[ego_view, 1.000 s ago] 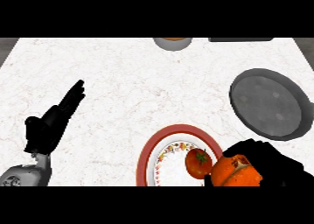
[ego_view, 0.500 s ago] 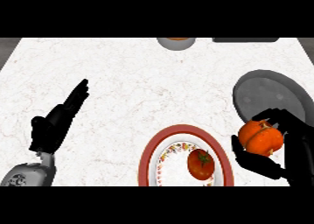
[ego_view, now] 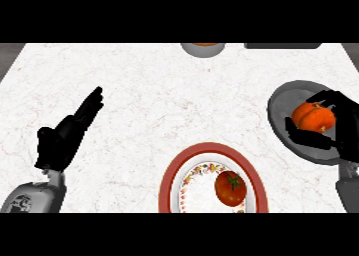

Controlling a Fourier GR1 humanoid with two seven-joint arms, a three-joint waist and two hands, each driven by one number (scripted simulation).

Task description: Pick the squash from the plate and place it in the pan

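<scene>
Fingers of the right hand [ego_view: 343,131] curled round the orange squash [ego_view: 313,116], which sat within the outline of the grey pan [ego_view: 285,107]. Whether the squash already touched the pan's floor or hung just above it could not be told from the steep downward view. Dark fingers wrapped the squash from its right and lower sides, and its upper left face showed bare.

By that reading the pick was done: the squash was off the plate [ego_view: 169,179] and over its goal. What was left, as a judgement, was to settle it on the pan's floor, uncurl the fingers and draw the hand away without rolling the squash out.

Below and to the left of the holding hand, well apart from the pan, lay the red-rimmed plate with a patterned inner band. A red tomato [ego_view: 231,188] with a green stem rested on it, toward its right side. It lay outside the squash's way and needed no touching.

Far to the left of the holding hand, the left hand [ego_view: 64,135] rested with straight fingers slanting up and to the right, holding nothing, above its grey forearm.

Up and to the left of the holding hand, at the counter's [ego_view: 174,90] far edge, stood a small grey bowl [ego_view: 203,49] with something orange inside, and just beside it to the right a dark flat object [ego_view: 283,46], too cut off to name. Neither lay between the squash and the pan.
</scene>
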